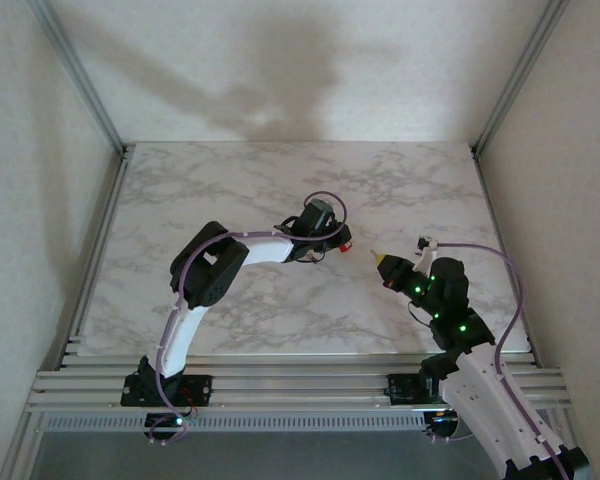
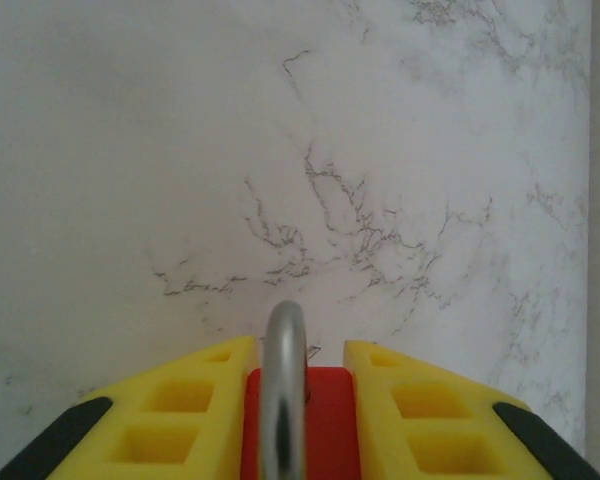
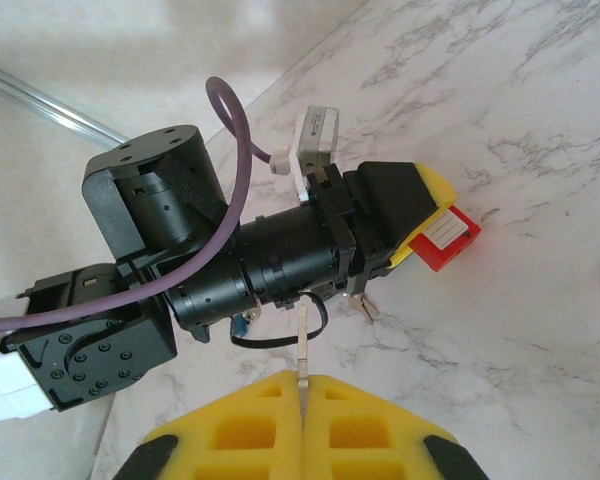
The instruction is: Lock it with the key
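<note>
Red padlock (image 2: pixel 325 425) is wedged between the two yellow fingers (image 2: pixel 190 410) of the left gripper (image 2: pixel 300 350), clamped on both sides. Its silver shackle (image 2: pixel 283 385) runs up the middle of the gap toward the wrist camera. In the right wrist view the padlock (image 3: pixel 445 238) body pokes out past the left gripper (image 3: pixel 425 225) fingertips, and a white label shows on its face. It sits low over the marble table (image 3: pixel 540 110); can't tell if it touches.

In the top view the padlock (image 1: pixel 347 246) is near table centre, at the tip of the left gripper (image 1: pixel 338 240), which points to the right.

Key (image 3: pixel 302 340): a thin metal blade sticking straight out of the right gripper (image 3: pixel 302 378), whose yellow fingers are pressed together on it. The blade points toward the left arm's black wrist (image 3: pixel 280 265), not at the padlock, which lies up and to the right of the blade tip, well apart from it.

In the top view the right gripper (image 1: pixel 385 262) is just right of the padlock and angled up-left toward it, with a clear gap of marble table (image 1: pixel 230 180) between them. A purple cable (image 3: pixel 235 130) loops over the left wrist. An aluminium frame (image 1: pixel 300 385) runs along the near table edge.
</note>
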Available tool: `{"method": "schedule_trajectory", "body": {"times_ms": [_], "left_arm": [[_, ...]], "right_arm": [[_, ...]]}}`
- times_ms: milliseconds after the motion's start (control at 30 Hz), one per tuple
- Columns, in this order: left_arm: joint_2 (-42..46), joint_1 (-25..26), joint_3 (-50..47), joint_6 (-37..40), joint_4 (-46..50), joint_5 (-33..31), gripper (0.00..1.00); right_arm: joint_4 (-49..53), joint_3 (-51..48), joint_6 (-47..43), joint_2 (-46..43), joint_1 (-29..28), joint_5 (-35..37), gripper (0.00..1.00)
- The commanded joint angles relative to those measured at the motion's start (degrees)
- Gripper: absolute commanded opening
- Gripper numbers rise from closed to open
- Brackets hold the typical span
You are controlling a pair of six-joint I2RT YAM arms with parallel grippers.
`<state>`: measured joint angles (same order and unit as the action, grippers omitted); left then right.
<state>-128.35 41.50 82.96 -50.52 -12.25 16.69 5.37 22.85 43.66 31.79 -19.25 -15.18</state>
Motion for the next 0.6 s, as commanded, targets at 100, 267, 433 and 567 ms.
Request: {"method": "schedule_trajectory", "body": {"times_ms": [100,267,433,567], "left_arm": [[-0.8,0.2,1.6,1.5,2.8,-0.8,0.28],[-0.7,0.2,1.9,2.0,3.5,-1.2,0.32],[-0.4,0.2,3.0,3.0,5.1,-2.3,0.38],[-0.3,0.2,3.5,3.4,6.1,-2.7,0.4]], "right_arm": [[-1.8,-1.1,-0.3,-0.6,0.4,-0.7,0.0],[-1.8,-1.1,-0.1,-0.6,0.4,-0.8,0.0],[-1.8,-1.1,-0.1,-0.6,0.5,-0.8,0.0],[-1.8,-1.1,-0.1,-0.6,0.4,-0.8,0.0]]}}
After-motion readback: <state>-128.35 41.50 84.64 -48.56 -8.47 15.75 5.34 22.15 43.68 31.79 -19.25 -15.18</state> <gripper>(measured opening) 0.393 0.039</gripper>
